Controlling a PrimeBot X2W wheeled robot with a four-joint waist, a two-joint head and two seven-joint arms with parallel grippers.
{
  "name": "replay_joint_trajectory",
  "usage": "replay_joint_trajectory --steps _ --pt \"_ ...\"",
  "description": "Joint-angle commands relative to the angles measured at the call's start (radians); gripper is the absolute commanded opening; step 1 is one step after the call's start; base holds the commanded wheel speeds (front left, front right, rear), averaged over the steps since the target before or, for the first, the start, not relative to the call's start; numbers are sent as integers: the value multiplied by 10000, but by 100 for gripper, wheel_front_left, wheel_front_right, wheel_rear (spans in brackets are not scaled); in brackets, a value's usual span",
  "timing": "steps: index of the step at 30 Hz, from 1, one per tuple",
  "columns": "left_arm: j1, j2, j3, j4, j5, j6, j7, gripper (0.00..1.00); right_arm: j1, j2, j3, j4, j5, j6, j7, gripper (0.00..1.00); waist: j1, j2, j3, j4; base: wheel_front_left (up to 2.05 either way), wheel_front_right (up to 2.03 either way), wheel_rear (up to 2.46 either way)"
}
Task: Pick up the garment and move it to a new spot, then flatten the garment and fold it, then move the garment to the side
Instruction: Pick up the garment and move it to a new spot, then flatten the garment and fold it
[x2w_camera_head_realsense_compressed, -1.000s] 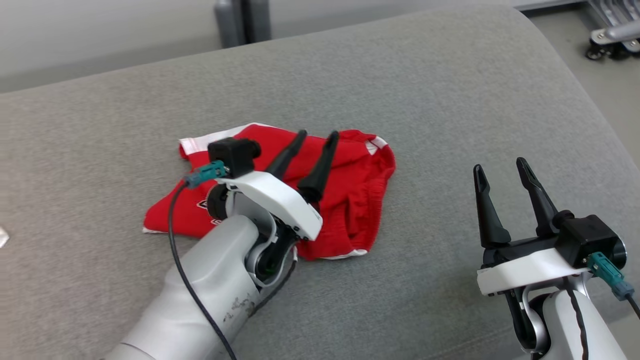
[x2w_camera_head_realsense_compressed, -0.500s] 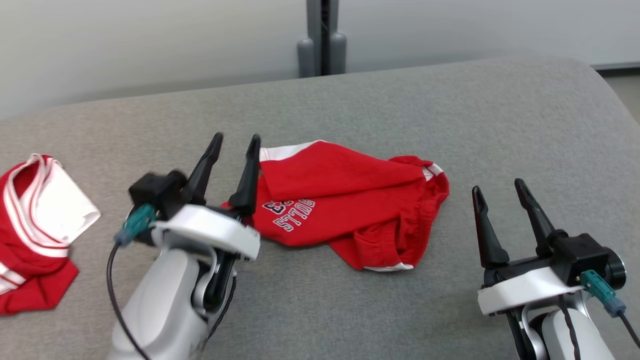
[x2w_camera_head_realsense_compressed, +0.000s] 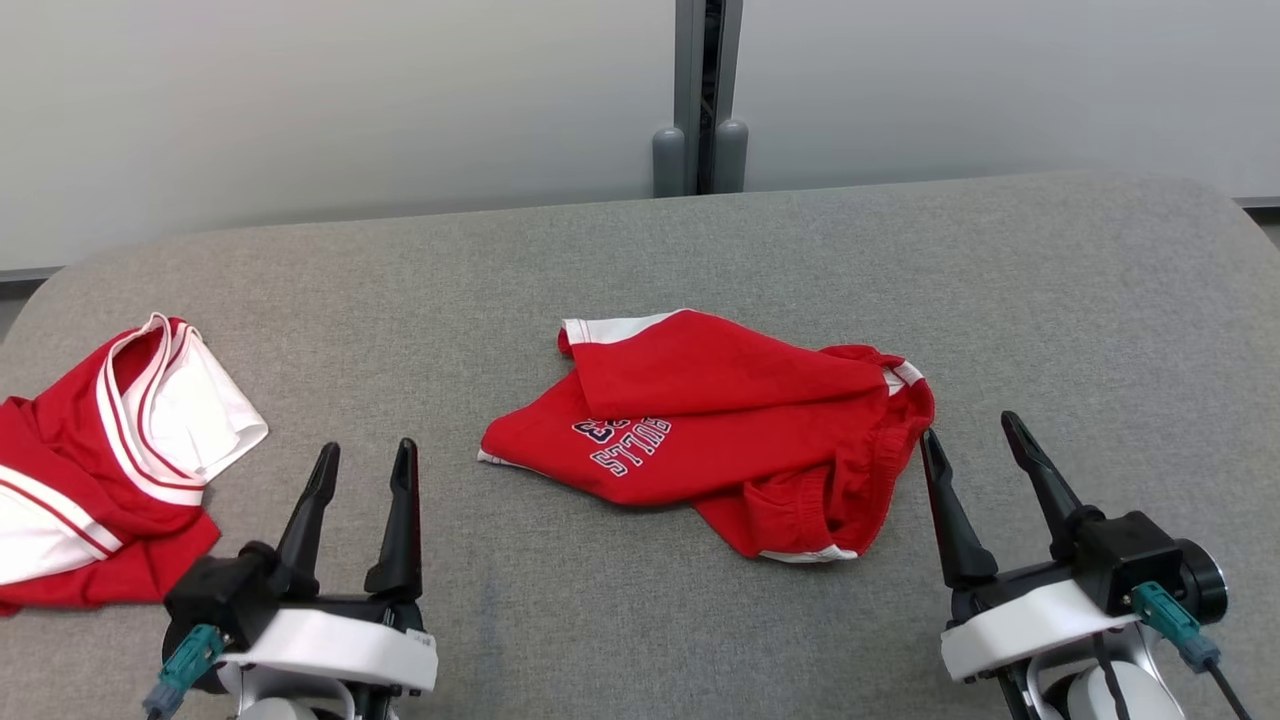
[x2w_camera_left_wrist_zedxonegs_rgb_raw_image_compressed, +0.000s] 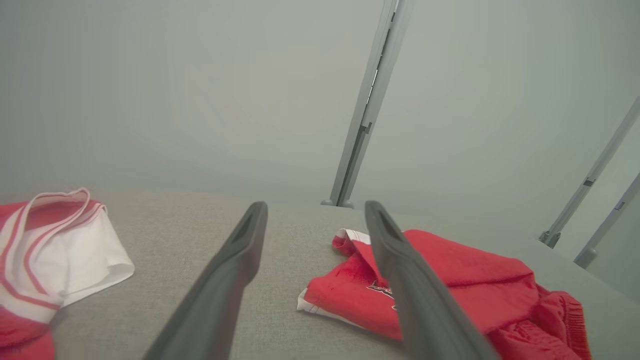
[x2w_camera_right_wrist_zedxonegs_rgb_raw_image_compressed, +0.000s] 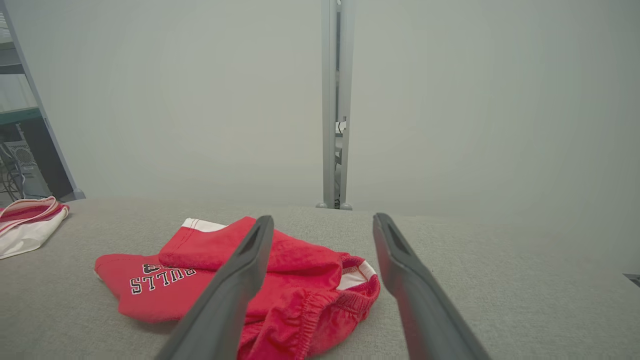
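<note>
A red pair of shorts with white trim and "BULLS" lettering lies crumpled in the middle of the grey padded surface. The shorts lie right of my fingers in the left wrist view, and the shorts sit low and left in the right wrist view. My left gripper stands open at the lower left, apart from the shorts, with nothing between its fingers. Just right of the elastic waistband my right gripper is open and empty too.
A second red and white garment lies bunched at the left edge of the surface. A pale wall with a grey post runs behind the far edge. Bare grey fabric stretches to the right and in front.
The head camera has swung and raised, bringing more of the second garment into view. My left gripper has pulled back from over the shorts to the lower left, leaving them lying free.
</note>
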Motion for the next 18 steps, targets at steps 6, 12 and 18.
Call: replay_joint_trajectory --steps 6,12,18 --pt "403 12 21 -295 -321 55 -21 100 188 -62 77 125 -66 20 -58 100 0 0 -102 63 0 0 0" --pt "311 11 -46 -284 -388 98 -21 100 143 -65 139 125 -60 20 -58 100 0 0 -123 75 0 0 0" --pt "293 10 -126 -188 -476 90 -21 100 146 -63 401 221 -111 20 -58 100 0 0 -30 67 0 0 0"
